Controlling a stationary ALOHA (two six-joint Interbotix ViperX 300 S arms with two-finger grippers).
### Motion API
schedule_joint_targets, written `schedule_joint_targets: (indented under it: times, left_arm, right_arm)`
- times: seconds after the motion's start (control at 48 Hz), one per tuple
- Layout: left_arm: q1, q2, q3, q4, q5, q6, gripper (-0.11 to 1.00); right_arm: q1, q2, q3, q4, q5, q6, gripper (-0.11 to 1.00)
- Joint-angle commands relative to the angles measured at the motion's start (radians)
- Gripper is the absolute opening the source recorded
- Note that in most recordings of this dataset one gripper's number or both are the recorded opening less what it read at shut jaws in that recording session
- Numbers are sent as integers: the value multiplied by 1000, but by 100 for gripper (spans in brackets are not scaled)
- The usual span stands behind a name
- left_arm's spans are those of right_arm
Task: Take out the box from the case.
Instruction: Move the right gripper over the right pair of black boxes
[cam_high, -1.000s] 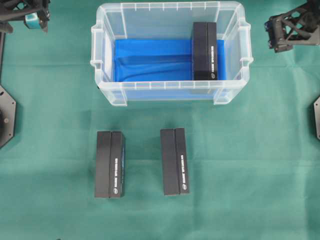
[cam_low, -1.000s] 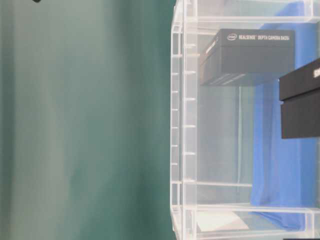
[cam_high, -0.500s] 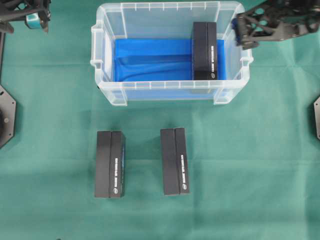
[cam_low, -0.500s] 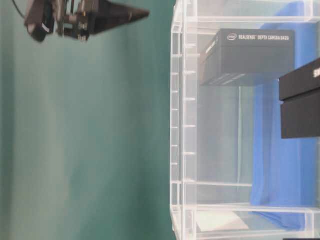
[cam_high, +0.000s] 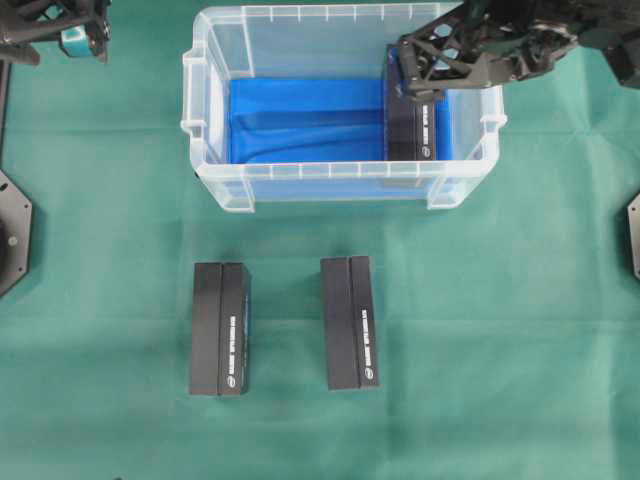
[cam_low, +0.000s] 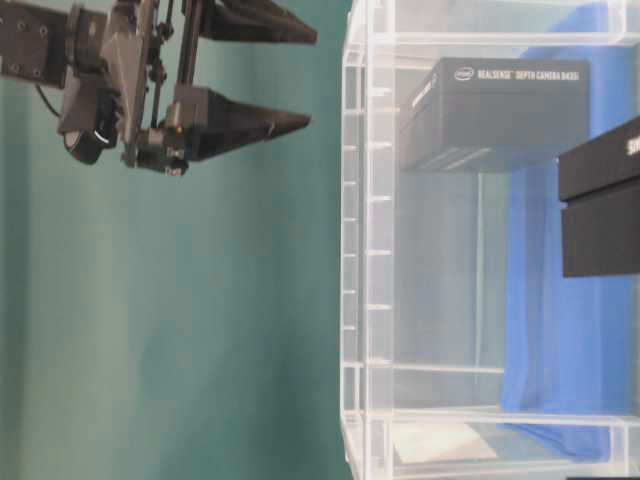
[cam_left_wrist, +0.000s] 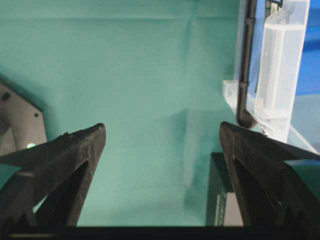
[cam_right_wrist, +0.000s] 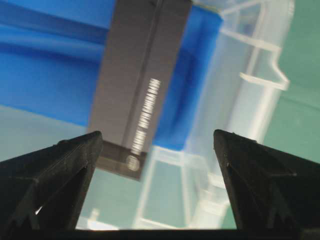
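Observation:
The case (cam_high: 212, 185) is a clear bin with a blue floor, standing at the top middle of the green cloth. Inside, against its right end, lies a black box (cam_high: 408, 125). My right gripper (cam_high: 405, 72) hovers open over that box's far end, above the case rim. In the right wrist view the box (cam_right_wrist: 142, 75) lies below and ahead of the right gripper (cam_right_wrist: 157, 135), with nothing between the fingers. The table-level view shows these fingers (cam_low: 240, 125) spread wide, above the case rim. My left gripper (cam_high: 82, 35) is open at the far left corner.
Two more black boxes (cam_high: 220, 328) (cam_high: 349, 322) lie side by side on the cloth in front of the case. In the left wrist view the left gripper (cam_left_wrist: 162, 127) hangs over bare cloth, with the case handle (cam_left_wrist: 280, 75) to its right. Black arm bases sit at both table edges.
My right arm has swung left from the top right corner to above the case's right end and the box. The left arm has barely shifted. The boxes have not moved.

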Motion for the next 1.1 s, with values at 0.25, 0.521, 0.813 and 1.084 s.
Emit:
schedule_joint_targets:
  times: [0.25,0.521,0.813,1.084]
  left_arm:
    - [-12,-5,0,3,-9,8,93]
    - [-12,-6,2,2,-15,34,93]
    - [-12,-5,3,3,-25,40,93]
    - [-12,-6,3,2,-32,41,93]
  right_arm:
    - [11,32,-55,3,-38,32,91]
    - [12,51,-64,3,-40,37,91]
    - [11,55,-64,3,-40,52,91]
    - [12,58,-64,3,-40,54,91]
